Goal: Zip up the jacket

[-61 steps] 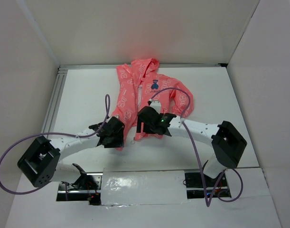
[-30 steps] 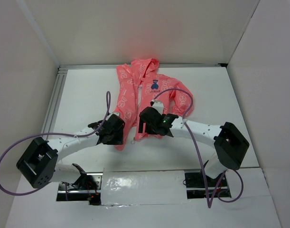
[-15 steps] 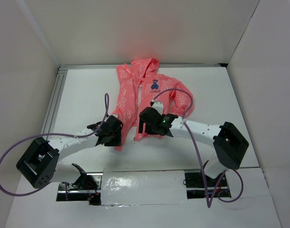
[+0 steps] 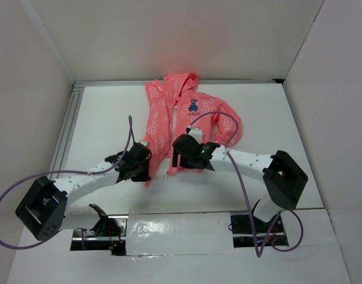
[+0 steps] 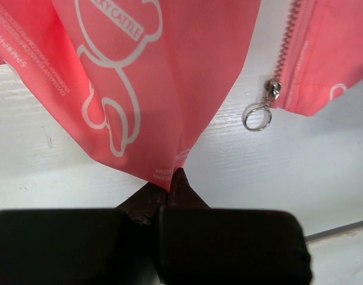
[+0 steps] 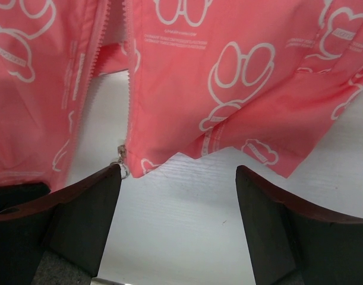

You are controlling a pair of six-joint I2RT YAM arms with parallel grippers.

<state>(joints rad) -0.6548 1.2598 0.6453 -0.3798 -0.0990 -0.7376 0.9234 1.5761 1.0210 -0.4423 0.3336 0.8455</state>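
The coral-pink jacket lies open on the white table, hood at the far side, its front unzipped. My left gripper is shut on the bottom hem corner of the jacket's left panel; the fabric runs into the pinched tips. The zipper slider with its ring pull hangs at the bottom of the right panel. My right gripper stands open just short of the right panel's hem. Its left finger is beside the slider and nothing is between the fingers.
White walls close in the table on the left, back and right. A metal rail runs along the left edge. Purple cables loop from both arms. A taped strip lies between the arm bases.
My left gripper has closed onto the hem corner, and its elbow has swung a little left and down. The right arm has barely moved.
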